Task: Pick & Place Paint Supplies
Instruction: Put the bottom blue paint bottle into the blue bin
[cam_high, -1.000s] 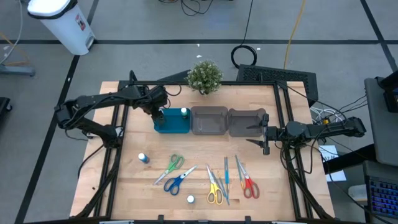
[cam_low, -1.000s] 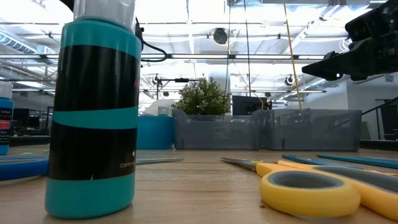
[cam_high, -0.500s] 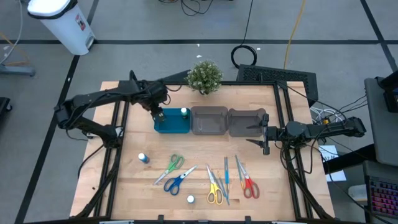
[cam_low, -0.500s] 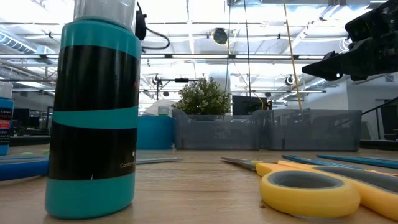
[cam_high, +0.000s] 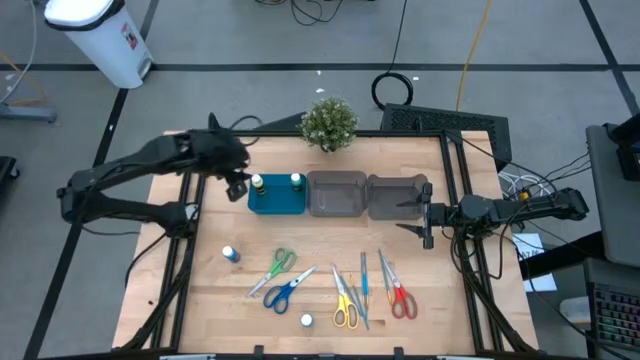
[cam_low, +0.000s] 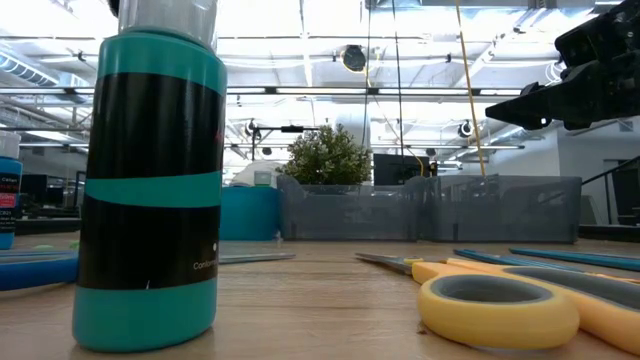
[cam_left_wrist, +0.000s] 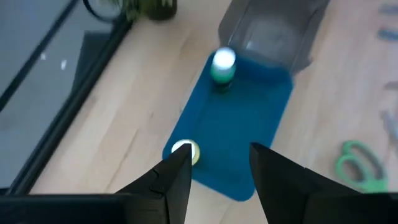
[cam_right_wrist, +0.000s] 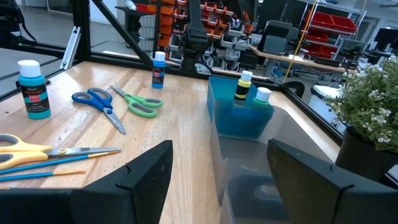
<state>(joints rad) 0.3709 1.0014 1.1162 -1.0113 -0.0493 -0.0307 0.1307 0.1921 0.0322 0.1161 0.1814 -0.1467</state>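
The wooden tabletop (cam_high: 200, 300) carries a teal tray (cam_high: 277, 200) holding two white-capped bottles: yellow (cam_high: 257, 183) and green (cam_high: 296, 181). The left tool (cam_high: 238, 184), empty with fingers apart, hangs just beside the yellow bottle. The right tool (cam_high: 421, 224) waits open by the grey bins (cam_high: 365, 195). Only the low view shows a teal bottle (cam_low: 150, 190) up close.

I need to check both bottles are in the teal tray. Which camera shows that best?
The high view: two bottles stand in the teal tray. Both wrist views confirm it; the low view shows only the tray's wall.
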